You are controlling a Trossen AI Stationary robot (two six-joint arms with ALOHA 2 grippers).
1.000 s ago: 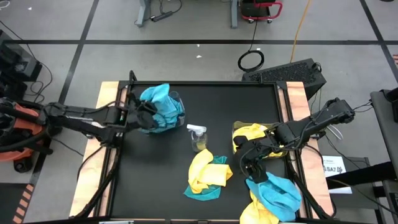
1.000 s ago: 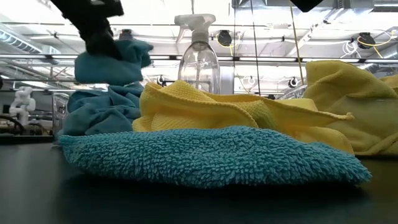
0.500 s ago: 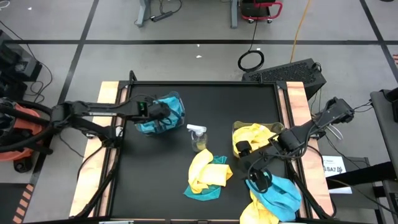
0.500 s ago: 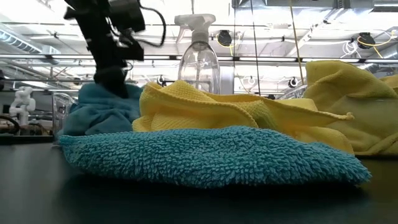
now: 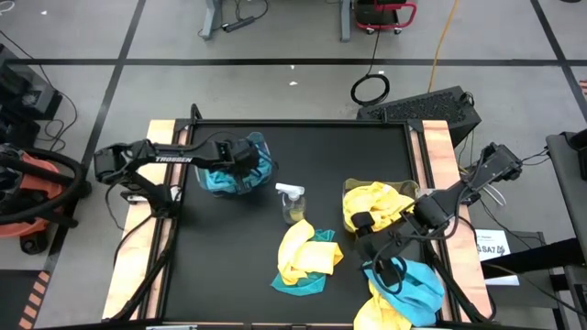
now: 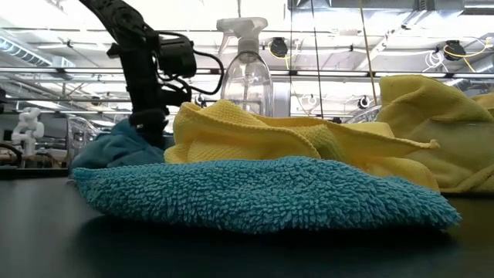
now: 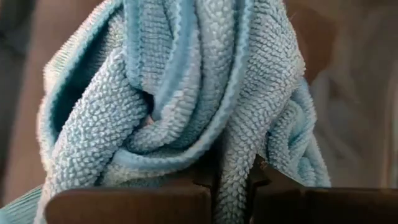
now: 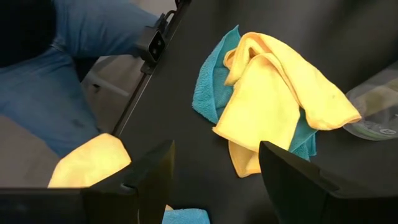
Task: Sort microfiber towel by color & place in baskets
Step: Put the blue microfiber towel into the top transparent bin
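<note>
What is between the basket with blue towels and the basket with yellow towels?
In the high view, the spray bottle stands between the blue basket and the yellow basket.

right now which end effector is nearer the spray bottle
Left. The left end effector sits in the blue-towel basket just beside the spray bottle; the right end effector hovers farther off, over the blue towel.

Nubby turquoise cloth towel, clear glossy plastic spray bottle, matt black tabletop.
</note>
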